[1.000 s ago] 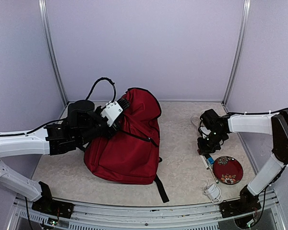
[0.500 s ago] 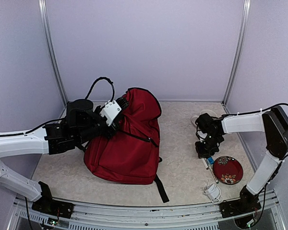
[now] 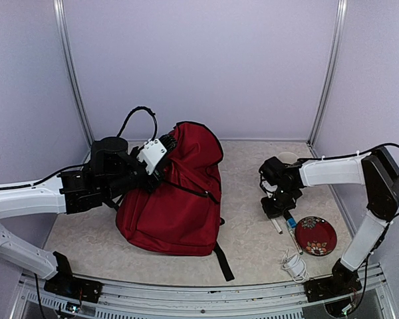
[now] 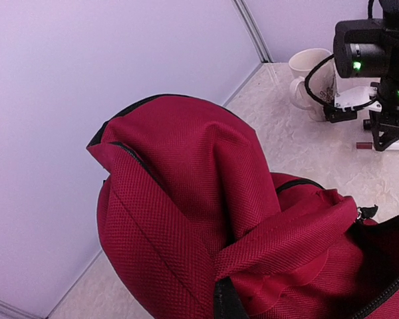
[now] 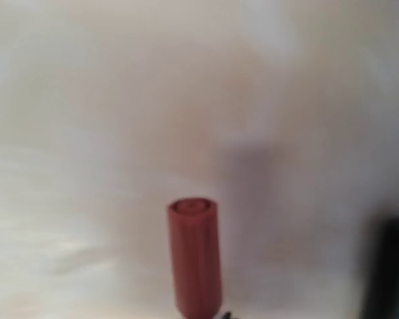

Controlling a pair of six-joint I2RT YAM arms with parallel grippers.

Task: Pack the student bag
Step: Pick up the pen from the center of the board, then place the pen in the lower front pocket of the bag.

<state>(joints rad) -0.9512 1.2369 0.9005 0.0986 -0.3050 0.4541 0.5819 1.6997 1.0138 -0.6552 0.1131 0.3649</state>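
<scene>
Top external: left pincer (image 3: 167,143) atop bag (image 3: 179,209)

The student bag (image 3: 176,199) is set on the left half of the counter (image 3: 246,176), with the left gripper (image 3: 167,143) at its far left top. At the right, a mug (image 3: 287,158) is placed farthest, then the right gripper (image 3: 274,207), a pen (image 3: 277,226), a plate, and a white corded charger nearest.

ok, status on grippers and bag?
Left gripper shut on student bag, top edge. Right gripper over red-capped pen, grip unclear. Mug and plate close by.
</scene>
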